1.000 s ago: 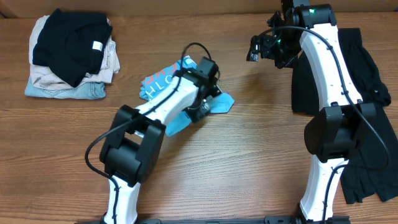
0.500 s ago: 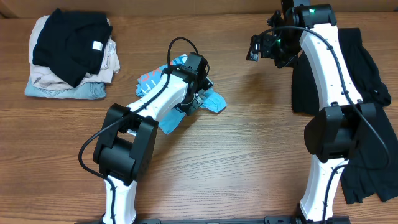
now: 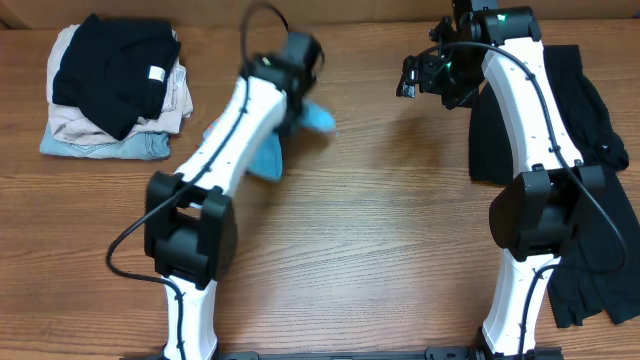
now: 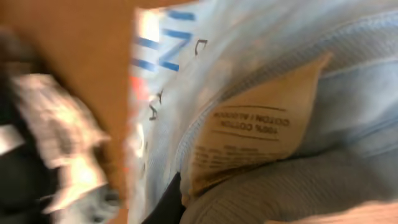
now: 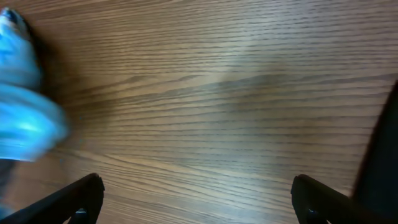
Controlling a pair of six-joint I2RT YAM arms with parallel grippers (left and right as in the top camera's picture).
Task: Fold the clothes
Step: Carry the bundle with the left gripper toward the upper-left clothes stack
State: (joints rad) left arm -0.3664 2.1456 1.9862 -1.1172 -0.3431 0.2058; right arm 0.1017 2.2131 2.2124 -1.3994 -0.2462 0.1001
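1. Jaws first: left gripper (image 3: 298, 78) is pinched shut on the shirt (image 3: 268, 155). Right gripper (image 5: 196, 186) hangs wide open with nothing in it, over bare table (image 3: 380, 230).
2. Black garment (image 3: 590, 130) sprawls loose down the right side of the table, partly under the right arm. Not folded, and the open jaws are near its top edge but not touching.
3. Stack (image 3: 110, 90) of neat folded stuff sits in the far left corner, well apart from both grippers.
4. Shirt is a bunched-up wad dangling from the left jaws, up off the wood, between the stack and the right gripper. Zero folds in it.
5. Label (image 4: 261, 130) fills the left wrist view, so I'd guess the grip is near the collar.
6. Progress, imo: barely started. Shirt needs laying flat before any fold, then the black one.
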